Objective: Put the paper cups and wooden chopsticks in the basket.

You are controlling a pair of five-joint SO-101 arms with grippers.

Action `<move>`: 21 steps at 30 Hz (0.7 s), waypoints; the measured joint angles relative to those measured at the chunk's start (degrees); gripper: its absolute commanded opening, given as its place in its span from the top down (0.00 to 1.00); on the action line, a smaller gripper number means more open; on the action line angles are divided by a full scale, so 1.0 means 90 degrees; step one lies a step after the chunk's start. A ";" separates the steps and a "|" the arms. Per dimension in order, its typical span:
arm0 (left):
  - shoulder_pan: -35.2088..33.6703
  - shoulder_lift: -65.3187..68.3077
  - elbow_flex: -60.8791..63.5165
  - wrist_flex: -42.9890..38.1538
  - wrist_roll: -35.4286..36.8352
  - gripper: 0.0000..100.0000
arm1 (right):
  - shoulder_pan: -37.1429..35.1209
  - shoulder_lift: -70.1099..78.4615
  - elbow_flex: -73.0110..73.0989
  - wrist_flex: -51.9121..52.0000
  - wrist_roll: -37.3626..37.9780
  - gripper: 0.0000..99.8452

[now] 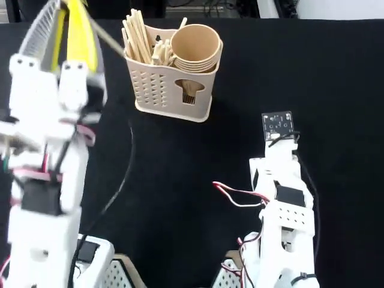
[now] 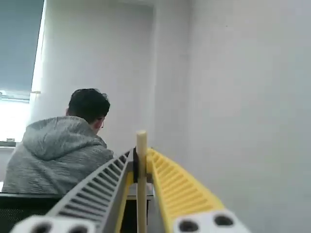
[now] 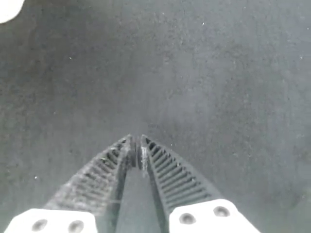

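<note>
The left gripper point(image 2: 140, 154), raised at the left, clamps one wooden chopstick point(image 2: 141, 141). The single basket point(image 1: 171, 90) holds a bundle of chopsticks point(image 1: 138, 36), too crowded to count, beside one nested stack of paper cups point(image 1: 195, 45). The right gripper point(image 3: 137, 153) is closed, empty, over the black table point(image 3: 218, 73).

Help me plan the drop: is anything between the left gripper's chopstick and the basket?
Nothing visible does. The chopstick in the left gripper nears the basket rim in the high view. Cups and other chopsticks already crowd the basket.
</note>
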 measured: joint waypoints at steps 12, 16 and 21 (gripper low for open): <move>-0.0654 0.2930 -0.1211 -0.0205 0.1543 0.97 | 0.0000 0.0000 0.0000 -0.0020 0.0000 0.97; -0.0723 0.3311 -0.1221 -0.0205 0.1465 0.97 | 0.0000 0.0000 0.0000 -0.0020 0.0000 0.97; -0.0713 0.3595 -0.1221 -0.0313 0.1446 0.97 | 0.0000 0.0000 0.0000 -0.0020 -0.0010 0.97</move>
